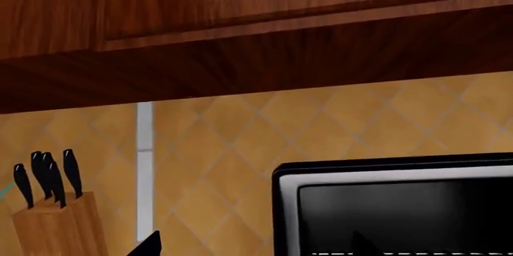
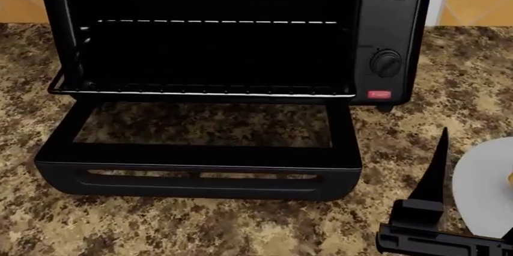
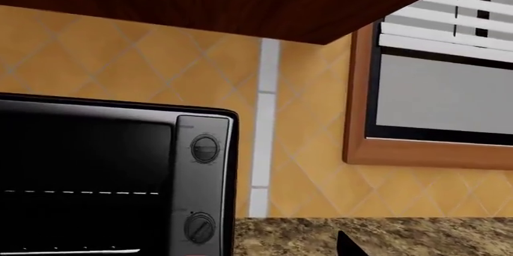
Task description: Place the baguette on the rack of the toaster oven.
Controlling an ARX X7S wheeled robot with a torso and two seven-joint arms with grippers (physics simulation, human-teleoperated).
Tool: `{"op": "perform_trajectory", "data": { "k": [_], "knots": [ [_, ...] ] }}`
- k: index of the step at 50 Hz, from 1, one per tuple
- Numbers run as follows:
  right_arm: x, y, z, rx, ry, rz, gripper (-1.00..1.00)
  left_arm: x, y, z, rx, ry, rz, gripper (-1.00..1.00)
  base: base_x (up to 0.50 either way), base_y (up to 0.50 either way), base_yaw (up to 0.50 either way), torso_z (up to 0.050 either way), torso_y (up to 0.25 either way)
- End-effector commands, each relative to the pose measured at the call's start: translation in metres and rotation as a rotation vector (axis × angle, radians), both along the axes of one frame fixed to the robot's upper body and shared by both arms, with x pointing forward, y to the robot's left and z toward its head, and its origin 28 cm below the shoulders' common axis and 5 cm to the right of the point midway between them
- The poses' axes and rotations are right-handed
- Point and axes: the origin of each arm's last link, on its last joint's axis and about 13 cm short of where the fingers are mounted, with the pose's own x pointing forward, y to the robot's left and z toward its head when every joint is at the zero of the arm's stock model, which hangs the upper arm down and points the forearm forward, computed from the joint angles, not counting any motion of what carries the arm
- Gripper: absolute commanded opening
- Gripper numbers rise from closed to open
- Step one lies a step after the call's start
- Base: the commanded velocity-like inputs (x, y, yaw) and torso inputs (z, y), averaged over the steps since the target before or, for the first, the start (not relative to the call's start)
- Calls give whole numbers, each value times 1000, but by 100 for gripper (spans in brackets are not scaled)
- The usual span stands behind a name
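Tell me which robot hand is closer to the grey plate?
Right. The right gripper sits beside the grey plate, at its left edge. The left gripper is outside the head view; its camera looks at the toaster oven at its other end, near a knife block.

A home kitchen: toaster oven [image 2: 232, 39] on granite table [image 2: 200, 226], knife block [image 1: 52, 223], tiled backsplash [image 1: 361, 124], wooden cabinets [image 1: 240, 21].

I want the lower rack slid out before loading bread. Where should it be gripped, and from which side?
Grip the rack by its silvery front bar, near the middle, coming straight from the front above the dropped door. The bar is thin, level and spans the toaster oven opening, so jaws close above and below it.
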Motion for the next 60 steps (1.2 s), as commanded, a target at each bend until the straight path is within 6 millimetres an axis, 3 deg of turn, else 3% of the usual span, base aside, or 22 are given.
{"op": "perform_trajectory", "data": {
  "k": [1, 6, 32, 43, 60],
  "knots": [
    [0, 0, 1, -7, -2, -2, 100, -2, -1, 3, 8, -5, -1, 100, 258, 12, 0, 0, 0],
    [-2, -1, 11, -10, -11, -1, 100, -3, 0, 6, 8, -14, 2, 100, 241, 15, 0, 0, 0],
    [-1, -1, 3, -14, -1, -2, 100, -2, 0, 4, 3, -6, 0, 100, 238, 7, 0, 0, 0],
    [-2, -1, 3, -25, 8, 9, 100, -2, 0, 3, -1, -7, 1, 100, 0, 0, 0, 0, 1],
    [-8, -12, 22, -44, 33, -22, 100, 3, 0, 5, -21, -4, 25, 100, 0, 0, 0, 0, 0]
  ]
}}
